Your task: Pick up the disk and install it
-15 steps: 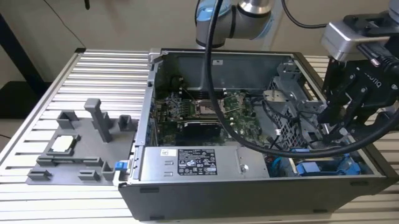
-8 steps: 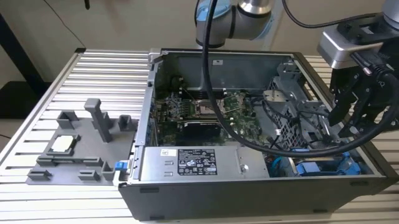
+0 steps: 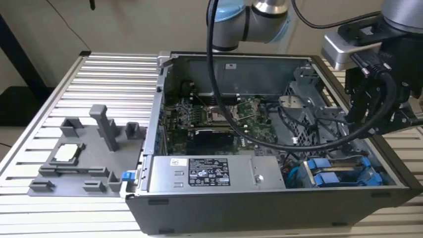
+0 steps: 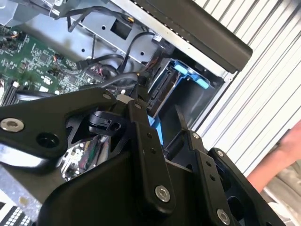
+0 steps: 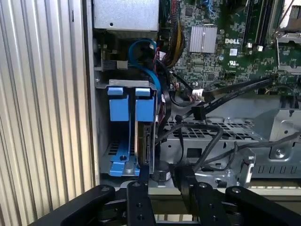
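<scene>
Since the disk (image 5: 144, 136) stands on edge inside the drive bay (image 5: 100, 141), beside the other blue carrier (image 5: 117, 106), installation looks almost finished; the gripper (image 5: 164, 175) hovers at the bay's mouth, jaws apart, gripping nothing.

You'll find a black-and-white sticker (image 3: 208, 172) on the long grey metal box (image 3: 258, 173), its print too fine to read, with a small white label (image 3: 178, 161) beside it. On the motherboard (image 5: 211, 66) stands white lettering (image 5: 233, 41), and below it perhaps a tiny printed sticker (image 5: 232, 51).
</scene>
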`<action>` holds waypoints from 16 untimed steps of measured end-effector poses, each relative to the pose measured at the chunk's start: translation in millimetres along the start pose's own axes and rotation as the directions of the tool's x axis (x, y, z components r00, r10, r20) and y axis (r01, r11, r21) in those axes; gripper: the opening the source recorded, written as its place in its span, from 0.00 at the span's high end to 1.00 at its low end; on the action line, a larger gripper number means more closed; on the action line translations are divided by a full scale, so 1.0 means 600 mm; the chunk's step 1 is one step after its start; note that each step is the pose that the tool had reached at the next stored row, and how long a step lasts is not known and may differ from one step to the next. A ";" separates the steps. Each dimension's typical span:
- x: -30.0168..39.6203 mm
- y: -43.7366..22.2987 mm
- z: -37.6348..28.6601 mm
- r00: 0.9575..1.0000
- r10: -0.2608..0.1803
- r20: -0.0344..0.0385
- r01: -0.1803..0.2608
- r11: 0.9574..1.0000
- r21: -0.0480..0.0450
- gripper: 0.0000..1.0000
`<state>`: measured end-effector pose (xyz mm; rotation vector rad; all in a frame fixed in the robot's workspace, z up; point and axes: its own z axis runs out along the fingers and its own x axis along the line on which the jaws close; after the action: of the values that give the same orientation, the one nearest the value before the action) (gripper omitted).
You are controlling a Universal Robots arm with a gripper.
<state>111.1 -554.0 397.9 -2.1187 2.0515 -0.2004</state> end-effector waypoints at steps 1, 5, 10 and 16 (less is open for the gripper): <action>-0.003 0.002 0.000 1.000 -0.003 -0.011 0.003 1.000 0.003 0.60; -0.023 0.005 0.002 0.998 -0.013 -0.056 0.014 1.000 0.023 0.60; -0.041 0.007 0.008 0.996 -0.018 -0.082 0.022 0.999 0.046 0.60; -0.041 0.009 0.019 0.994 -0.024 -0.110 0.030 0.998 0.051 0.60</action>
<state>107.3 -528.9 386.2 -2.1498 2.0531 -0.3785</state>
